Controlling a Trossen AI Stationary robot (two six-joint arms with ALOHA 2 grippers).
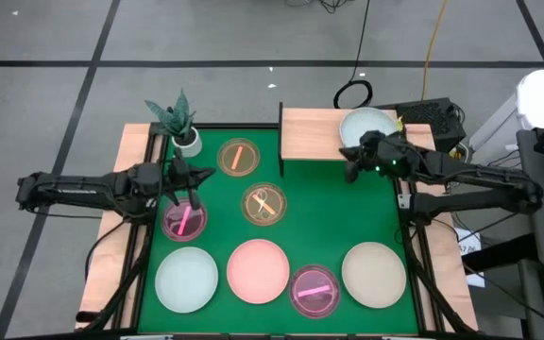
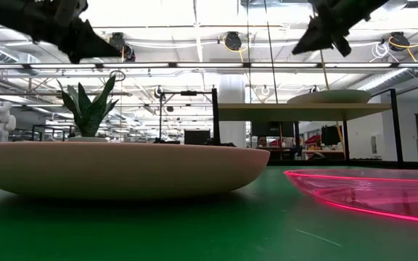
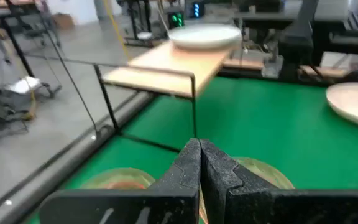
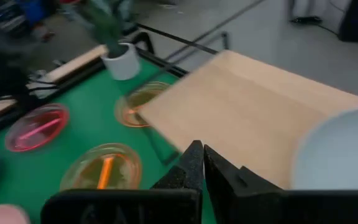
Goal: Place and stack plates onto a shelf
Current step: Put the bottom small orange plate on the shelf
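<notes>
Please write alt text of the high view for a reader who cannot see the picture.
Seen from above, a green table holds seven round plates, and one pale blue-green plate already lies on the light-wood shelf at its far right. The shut right gripper hovers beside that shelf; the shut left gripper hangs over the table near a small potted plant.

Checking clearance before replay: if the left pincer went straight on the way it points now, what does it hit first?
Probably the shelf: the left pincer, shut, aims at its near dark leg and wooden edge. The pale plate on the board lies further along that line. Depth is unclear, so it might pass under the board instead.
</notes>
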